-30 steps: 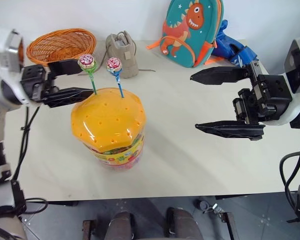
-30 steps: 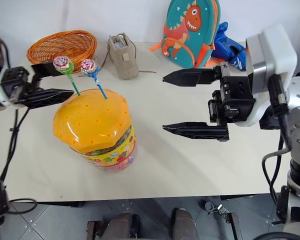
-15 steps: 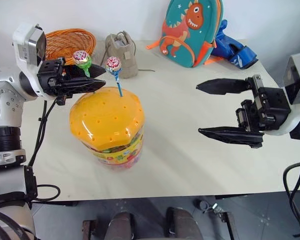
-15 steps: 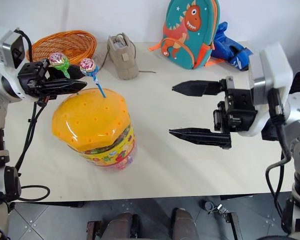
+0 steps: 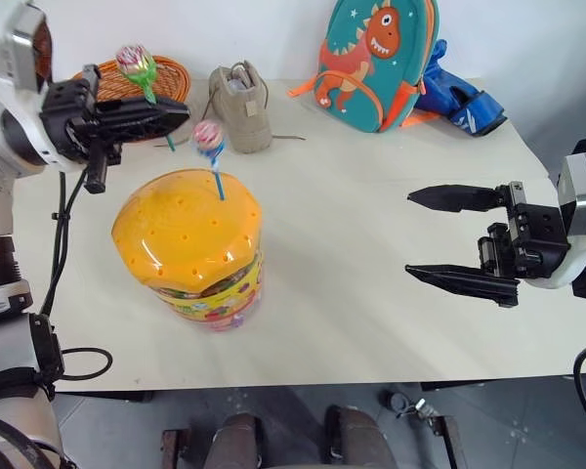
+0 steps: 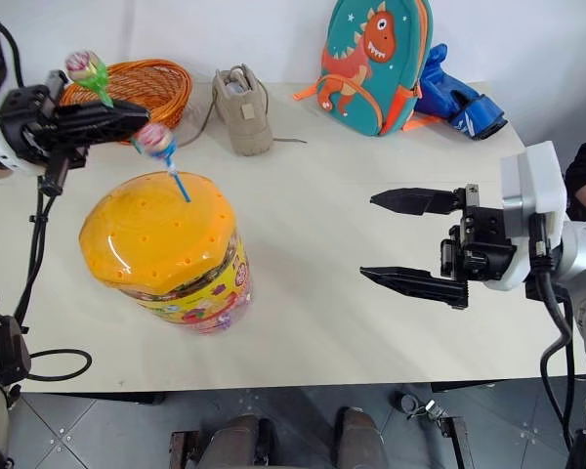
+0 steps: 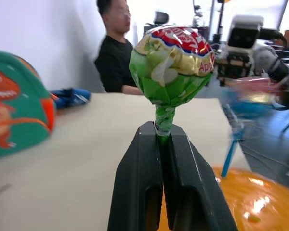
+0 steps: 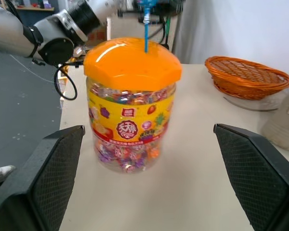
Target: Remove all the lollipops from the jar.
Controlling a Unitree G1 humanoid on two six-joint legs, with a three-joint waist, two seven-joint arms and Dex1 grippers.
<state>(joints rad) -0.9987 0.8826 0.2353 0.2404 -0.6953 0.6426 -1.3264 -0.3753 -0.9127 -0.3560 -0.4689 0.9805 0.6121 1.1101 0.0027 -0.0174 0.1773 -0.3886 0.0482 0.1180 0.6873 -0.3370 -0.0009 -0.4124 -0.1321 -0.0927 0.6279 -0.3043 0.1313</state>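
Left claw (image 5: pixel 171 109) is clamped tight on the green stick of the pink-green lollipop (image 5: pixel 135 62) and has lifted it clear of the jar (image 5: pixel 188 244) since a second ago — back then its fingers stood wide open on either side of that stick, with the candy planted in the orange lid (image 5: pixel 186 227). The lollipop's head stands above the closed fingers (image 7: pixel 180 192) in the left wrist view, its stick pinched between them. The pink-blue lollipop (image 5: pixel 208 136) remains stuck in a hole near the lid's far edge, just beside the left claw's tips. The jar stands upright on the counter (image 5: pixel 371 244), toward its left side, full of wrapped sweets behind a yellow-red label. Right claw (image 5: pixel 454 236) hovers well apart from the jar on the right, fingers spread wide and holding nothing — lower and farther to the right than before. At the counter's far edge lie a woven orange basket (image 6: pixel 137 83), a beige shoe (image 5: pixel 239 103), and a teal dinosaur backpack (image 5: pixel 371 59). A person in a black top (image 7: pixel 116 62) sits beyond the counter.
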